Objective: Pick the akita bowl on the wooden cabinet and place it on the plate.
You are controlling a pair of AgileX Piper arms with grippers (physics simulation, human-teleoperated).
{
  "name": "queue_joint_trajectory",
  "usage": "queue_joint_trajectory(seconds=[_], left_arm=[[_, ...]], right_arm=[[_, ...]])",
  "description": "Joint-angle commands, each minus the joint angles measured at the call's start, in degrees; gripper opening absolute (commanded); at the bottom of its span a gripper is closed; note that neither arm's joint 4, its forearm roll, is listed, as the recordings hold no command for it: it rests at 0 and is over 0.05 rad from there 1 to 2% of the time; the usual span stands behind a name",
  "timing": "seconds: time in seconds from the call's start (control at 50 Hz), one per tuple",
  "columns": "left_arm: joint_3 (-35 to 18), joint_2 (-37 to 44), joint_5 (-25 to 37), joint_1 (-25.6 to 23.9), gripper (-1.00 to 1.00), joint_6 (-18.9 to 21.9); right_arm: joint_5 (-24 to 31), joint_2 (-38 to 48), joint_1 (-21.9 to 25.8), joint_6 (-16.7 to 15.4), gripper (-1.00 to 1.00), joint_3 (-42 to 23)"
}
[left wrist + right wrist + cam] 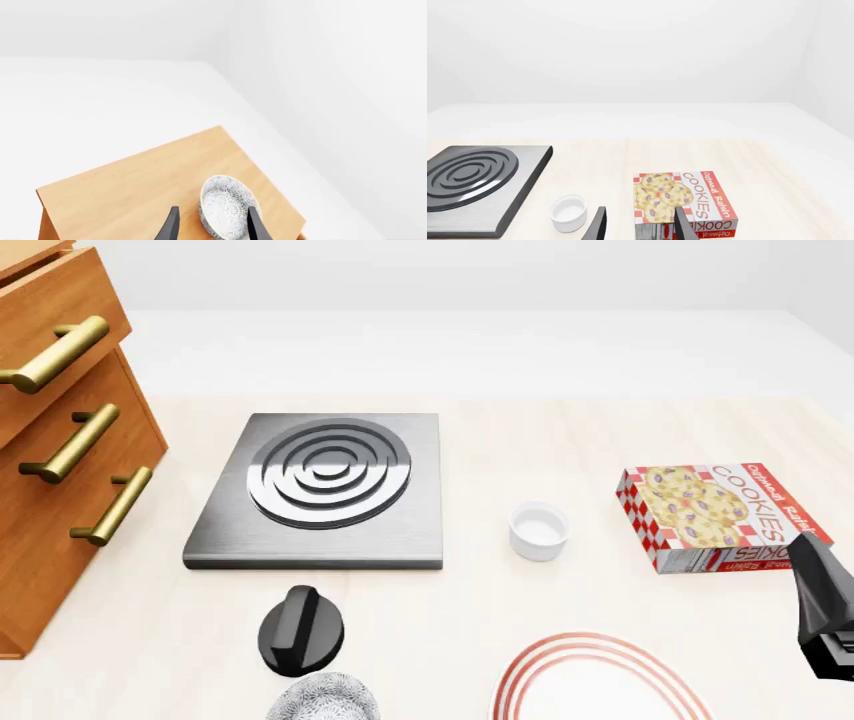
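An akita bowl (227, 204) sits on the wooden cabinet (60, 440), left of the stove (324, 490); the plate (594, 685) lies nearest.

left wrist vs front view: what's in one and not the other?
Only the left wrist view: the top of the wooden cabinet with the akita bowl on it, and the open left hand at that bowl. Only the front view: stove slab, white cup, cookie box, plate, black knob, a second speckled bowl, part of the right arm. Both: the cabinet.
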Motion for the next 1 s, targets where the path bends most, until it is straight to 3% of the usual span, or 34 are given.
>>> queue_joint_trajectory(seconds=[0.02, 1.0], left_arm=[[0.6, 1.55, -1.37, -0.42, 1.0, 0.43], [1.62, 4.91, -4.13, -2.75, 1.0, 1.64]], right_arm=[[-0.01, 0.0, 0.01, -0.01, 1.0, 0.0], [-0.01, 0.0, -0.01, -0.01, 1.0, 0.0]])
